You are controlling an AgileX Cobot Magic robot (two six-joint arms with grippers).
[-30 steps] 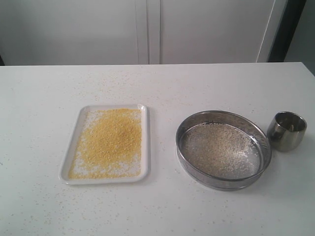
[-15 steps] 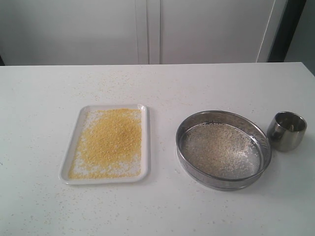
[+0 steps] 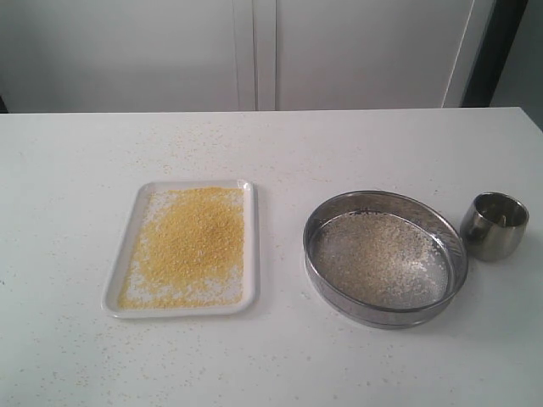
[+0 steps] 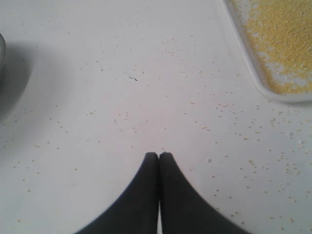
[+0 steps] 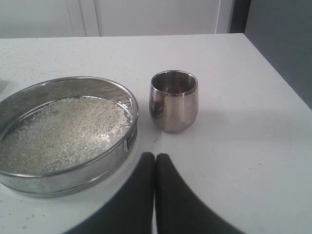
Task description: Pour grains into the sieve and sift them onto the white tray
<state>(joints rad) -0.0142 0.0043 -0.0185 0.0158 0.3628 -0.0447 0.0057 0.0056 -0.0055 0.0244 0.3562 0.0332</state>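
The flat white rectangular tray (image 3: pixel 251 246) lies on the white tabletop (image 3: pixel 339 144), spread with fine golden-yellow grains (image 3: pixel 191 246). To its right, apart from it, sits the wide round stainless-steel sieve (image 3: pixel 373 315), its mesh holding paler, coarser grains (image 3: pixel 377 259). Just beside that, a small rounded steel cup (image 3: pixel 494 227) stands upright. The left gripper (image 4: pixel 159 155) has its black fingers pressed together on nothing, over the table near a tray corner; the right gripper (image 5: pixel 155 156) is likewise clenched and empty, facing sieve and cup
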